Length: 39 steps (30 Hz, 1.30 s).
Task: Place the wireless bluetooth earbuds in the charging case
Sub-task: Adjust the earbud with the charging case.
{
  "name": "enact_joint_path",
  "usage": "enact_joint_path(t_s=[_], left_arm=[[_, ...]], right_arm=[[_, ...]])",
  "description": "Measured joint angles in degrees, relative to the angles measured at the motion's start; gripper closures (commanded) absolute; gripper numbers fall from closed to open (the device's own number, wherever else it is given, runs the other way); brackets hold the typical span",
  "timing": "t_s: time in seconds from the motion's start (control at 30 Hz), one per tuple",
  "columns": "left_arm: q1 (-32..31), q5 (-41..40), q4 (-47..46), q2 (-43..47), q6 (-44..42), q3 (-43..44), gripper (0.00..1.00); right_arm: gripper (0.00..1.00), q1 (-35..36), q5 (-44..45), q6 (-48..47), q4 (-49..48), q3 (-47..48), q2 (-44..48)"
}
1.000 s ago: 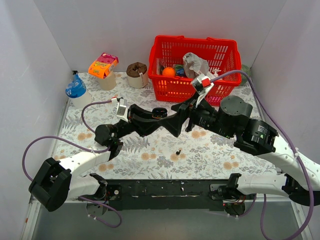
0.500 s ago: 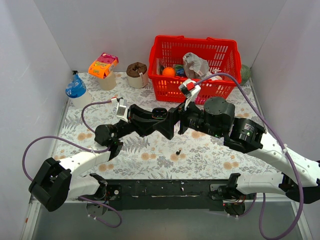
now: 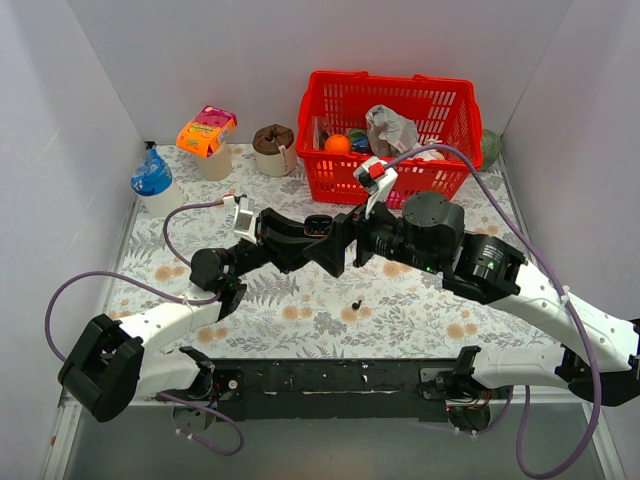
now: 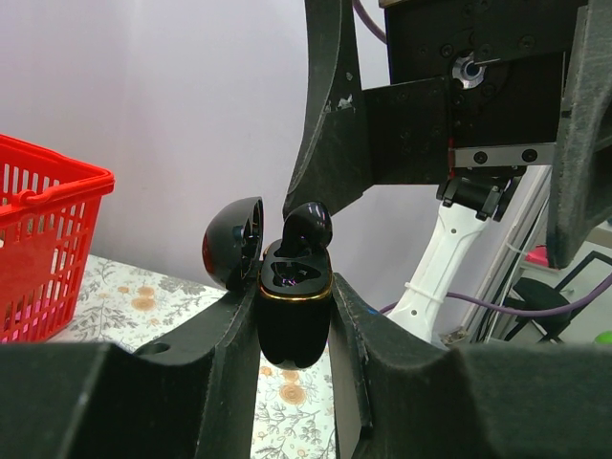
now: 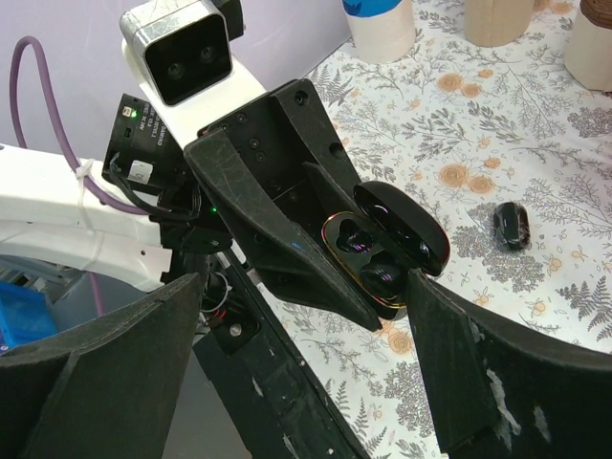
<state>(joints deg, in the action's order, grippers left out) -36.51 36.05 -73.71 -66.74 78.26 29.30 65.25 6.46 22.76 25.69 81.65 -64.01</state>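
My left gripper (image 4: pixel 291 304) is shut on the open black charging case (image 4: pixel 294 325), held upright above the table, its lid (image 4: pixel 232 244) swung back. One black earbud (image 4: pixel 306 226) sits in the case's near socket, sticking up; the other socket (image 5: pixel 350 232) is empty. My right gripper (image 5: pixel 306 287) is open, and one of its fingertips (image 5: pixel 423 292) is right against that earbud (image 5: pixel 387 273). In the top view both grippers meet at mid-table, the left (image 3: pixel 312 236) and the right (image 3: pixel 350 238). Another earbud (image 3: pixel 357 303) lies on the table in front of them.
A small black oval piece (image 5: pixel 510 226) lies on the tablecloth beyond the case. A red basket (image 3: pixel 388 160) with items stands at the back. A blue bottle (image 3: pixel 150 180), an orange-topped cup (image 3: pixel 208 135) and a brown-topped cup (image 3: pixel 274 148) stand at the back left.
My right arm has swung left and brought its gripper up to the case held by my left gripper. The left arm has stayed still.
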Motion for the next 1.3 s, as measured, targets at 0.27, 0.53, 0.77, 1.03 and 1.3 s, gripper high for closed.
enact_joint_path(t_s=[0.27, 0.53, 0.77, 1.03, 1.3], left_arm=[[0.2, -0.5, -0.4, -1.3, 0.0, 0.1, 1.0], [0.3, -0.8, -0.6, -1.8, 0.1, 0.1, 1.0], [0.0, -0.6, -1.0, -1.8, 0.1, 0.1, 1.0], [0.0, 0.1, -1.2, -1.2, 0.2, 0.1, 1.0], [0.0, 2.0, -1.6, -0.6, 1.0, 0.1, 1.0]], right_arm=[[0.06, -0.4, 1.3, 0.4, 0.2, 0.4, -1.2], [0.06, -0.3, 2.8, 0.6, 1.3, 1.2, -1.8], [0.06, -0.2, 3.6, -0.2, 2.6, 1.9, -1.4], [0.13, -0.2, 6.5, -1.5, 5.6, 2.9, 0.4], [0.38, -0.1, 10.4, -4.5, 8.1, 3.9, 3.1]])
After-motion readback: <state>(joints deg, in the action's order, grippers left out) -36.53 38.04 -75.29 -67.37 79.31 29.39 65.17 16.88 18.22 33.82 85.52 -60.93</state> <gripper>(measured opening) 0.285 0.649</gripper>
